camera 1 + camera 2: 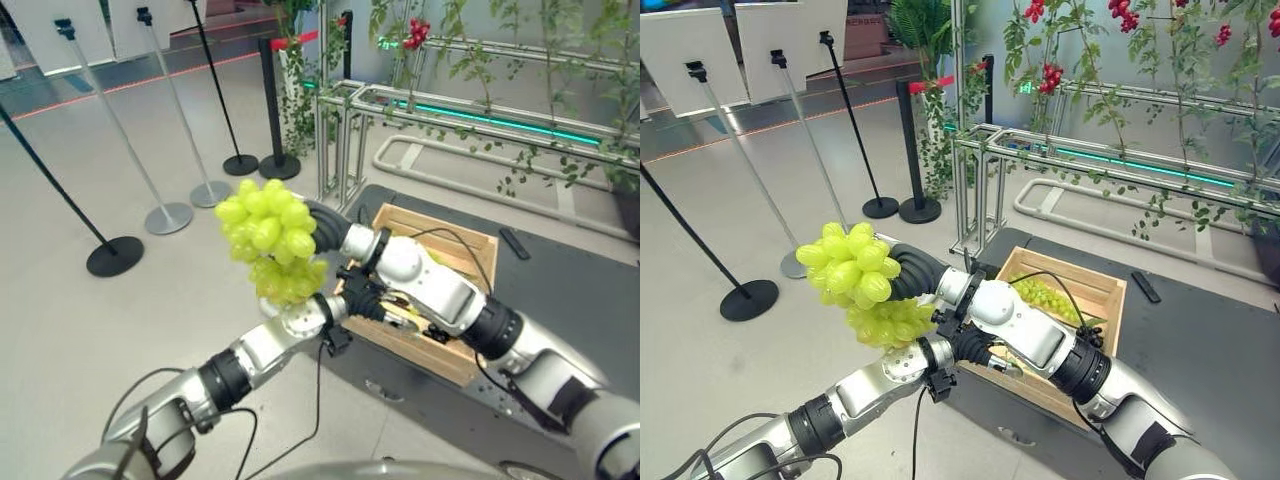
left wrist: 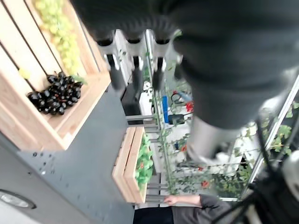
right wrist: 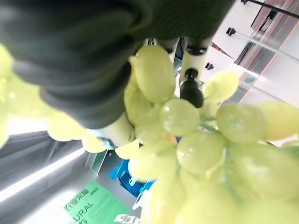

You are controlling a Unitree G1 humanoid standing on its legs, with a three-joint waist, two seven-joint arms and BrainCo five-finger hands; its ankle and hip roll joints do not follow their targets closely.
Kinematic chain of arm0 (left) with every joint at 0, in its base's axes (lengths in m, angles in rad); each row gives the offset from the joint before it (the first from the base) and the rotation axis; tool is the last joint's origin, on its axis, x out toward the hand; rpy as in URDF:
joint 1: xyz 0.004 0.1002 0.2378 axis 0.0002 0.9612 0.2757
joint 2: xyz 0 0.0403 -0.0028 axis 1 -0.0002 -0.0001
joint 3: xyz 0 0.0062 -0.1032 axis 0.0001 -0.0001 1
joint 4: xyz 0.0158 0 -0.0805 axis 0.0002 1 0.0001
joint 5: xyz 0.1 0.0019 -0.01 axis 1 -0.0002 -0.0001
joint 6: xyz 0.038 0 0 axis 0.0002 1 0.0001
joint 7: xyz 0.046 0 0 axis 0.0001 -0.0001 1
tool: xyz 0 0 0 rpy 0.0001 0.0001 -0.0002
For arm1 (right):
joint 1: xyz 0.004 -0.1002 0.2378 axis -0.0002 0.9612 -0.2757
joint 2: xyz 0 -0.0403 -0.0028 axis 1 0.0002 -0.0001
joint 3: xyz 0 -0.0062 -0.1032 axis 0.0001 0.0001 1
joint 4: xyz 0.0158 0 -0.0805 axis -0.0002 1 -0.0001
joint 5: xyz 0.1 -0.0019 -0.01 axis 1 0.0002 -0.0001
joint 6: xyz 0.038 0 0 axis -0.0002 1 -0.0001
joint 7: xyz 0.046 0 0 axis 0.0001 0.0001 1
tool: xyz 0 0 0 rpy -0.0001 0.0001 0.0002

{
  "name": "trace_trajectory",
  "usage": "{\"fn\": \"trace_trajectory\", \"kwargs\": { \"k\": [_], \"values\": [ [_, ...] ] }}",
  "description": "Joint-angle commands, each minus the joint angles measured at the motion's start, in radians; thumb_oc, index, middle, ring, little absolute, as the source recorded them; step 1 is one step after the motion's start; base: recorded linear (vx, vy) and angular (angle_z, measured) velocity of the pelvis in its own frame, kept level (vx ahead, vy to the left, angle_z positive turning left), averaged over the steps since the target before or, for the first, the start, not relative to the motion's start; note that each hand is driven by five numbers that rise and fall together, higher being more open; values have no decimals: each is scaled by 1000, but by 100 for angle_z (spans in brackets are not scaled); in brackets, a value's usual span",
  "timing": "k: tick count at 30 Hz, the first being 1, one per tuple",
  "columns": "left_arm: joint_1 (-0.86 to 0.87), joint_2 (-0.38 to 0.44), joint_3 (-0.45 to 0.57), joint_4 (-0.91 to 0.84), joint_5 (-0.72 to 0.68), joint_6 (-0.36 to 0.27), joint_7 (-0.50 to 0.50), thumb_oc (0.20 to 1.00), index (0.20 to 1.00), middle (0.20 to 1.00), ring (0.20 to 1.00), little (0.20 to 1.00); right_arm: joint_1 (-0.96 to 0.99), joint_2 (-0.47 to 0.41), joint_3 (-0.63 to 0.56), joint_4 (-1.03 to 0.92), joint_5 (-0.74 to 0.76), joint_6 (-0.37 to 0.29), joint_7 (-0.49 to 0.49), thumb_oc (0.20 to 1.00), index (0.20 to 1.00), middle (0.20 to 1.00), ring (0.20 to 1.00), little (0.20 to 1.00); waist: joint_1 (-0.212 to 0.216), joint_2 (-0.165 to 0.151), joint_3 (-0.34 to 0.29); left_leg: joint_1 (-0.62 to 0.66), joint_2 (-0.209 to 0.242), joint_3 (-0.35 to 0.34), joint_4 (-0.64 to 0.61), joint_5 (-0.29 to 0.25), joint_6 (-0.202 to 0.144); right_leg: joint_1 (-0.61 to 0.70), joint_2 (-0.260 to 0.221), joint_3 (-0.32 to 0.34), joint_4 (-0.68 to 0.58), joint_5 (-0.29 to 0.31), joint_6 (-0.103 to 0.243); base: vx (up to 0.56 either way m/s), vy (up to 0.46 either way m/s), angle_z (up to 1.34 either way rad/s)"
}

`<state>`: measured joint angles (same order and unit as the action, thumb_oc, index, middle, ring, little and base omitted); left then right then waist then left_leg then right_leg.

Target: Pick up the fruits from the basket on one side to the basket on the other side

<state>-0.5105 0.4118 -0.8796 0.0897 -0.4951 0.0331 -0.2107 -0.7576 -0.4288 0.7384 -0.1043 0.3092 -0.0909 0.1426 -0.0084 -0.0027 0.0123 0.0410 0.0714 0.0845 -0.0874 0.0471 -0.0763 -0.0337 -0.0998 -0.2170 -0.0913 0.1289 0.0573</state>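
A big bunch of green grapes [image 1: 268,240] hangs in the air over the floor, left of the wooden crate [image 1: 478,250]. My right hand [image 1: 325,224] is shut on the bunch; in the right wrist view its fingers [image 3: 191,88] thread between the grapes [image 3: 196,149]. My left hand [image 1: 358,292] is at the crate's near side, fingers [image 2: 135,70] wide open and holding nothing. The crate holds green grapes [image 1: 1040,295] and a dark grape bunch [image 2: 53,95]. A second wooden crate [image 2: 126,158] with green fruit stands farther along the dark table [image 1: 570,290].
Stanchion posts with round bases [image 1: 115,255] [image 1: 168,217] stand on the floor to the left. A metal frame with vines [image 1: 345,130] rises behind the table. A small black object [image 1: 514,243] lies on the table. A person [image 2: 187,205] stands past the second crate.
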Motion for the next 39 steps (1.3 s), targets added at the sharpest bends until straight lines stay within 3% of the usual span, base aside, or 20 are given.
{"fn": "trace_trajectory", "kwargs": {
  "k": [1,2,4,5,14,24,39],
  "values": [
    [-99,-1,35,-46,-48,-51,14,200,200,200,200,200,-84,31,-96,-41,42,-50,-28,200,200,200,200,200,26,-38,-2,-1,-53,-51,8,-27,56,54,-41,-25,56,-61,94,1,9,13],
    [-98,6,39,-58,-52,-50,17,200,200,200,200,200,-80,28,-98,-42,42,-47,-26,200,200,200,200,200,27,-38,-2,-1,-54,-53,8,-27,56,55,-41,-25,56,-62,94,3,8,9],
    [-89,-27,12,5,-25,-33,5,859,859,859,859,859,-80,32,-90,-40,39,-46,-19,200,200,200,200,200,21,-41,-2,0,-53,-54,8,-28,57,56,-40,-26,57,-64,93,1,2,3],
    [-89,-51,19,51,-4,-47,12,1000,1000,1000,1000,1000,-76,33,-85,-27,40,-46,-20,200,200,200,200,200,21,-41,-3,1,-52,-52,8,-27,56,56,-39,-24,56,-64,93,0,0,0],
    [-91,-124,4,178,91,-49,11,1000,1000,1000,1000,1000,-53,21,-89,-40,67,-54,-15,200,200,200,200,200,5,-38,2,0,-48,-47,7,-27,54,50,-37,-18,57,-63,93,0,1,-1],
    [41,-85,81,361,441,-74,5,1000,1000,1000,1000,1000,14,-36,-150,-68,42,-56,-15,200,200,200,200,200,16,-32,5,1,-45,-46,10,-31,54,52,-33,-20,56,-67,90,0,0,0],
    [203,-27,227,409,493,-82,25,1000,1000,1000,1000,1000,74,-72,-231,-83,11,-55,-20,200,200,200,200,200,40,-27,2,-3,-45,-54,11,-31,55,56,-31,-25,53,-67,88,0,0,0]
  ]
}}
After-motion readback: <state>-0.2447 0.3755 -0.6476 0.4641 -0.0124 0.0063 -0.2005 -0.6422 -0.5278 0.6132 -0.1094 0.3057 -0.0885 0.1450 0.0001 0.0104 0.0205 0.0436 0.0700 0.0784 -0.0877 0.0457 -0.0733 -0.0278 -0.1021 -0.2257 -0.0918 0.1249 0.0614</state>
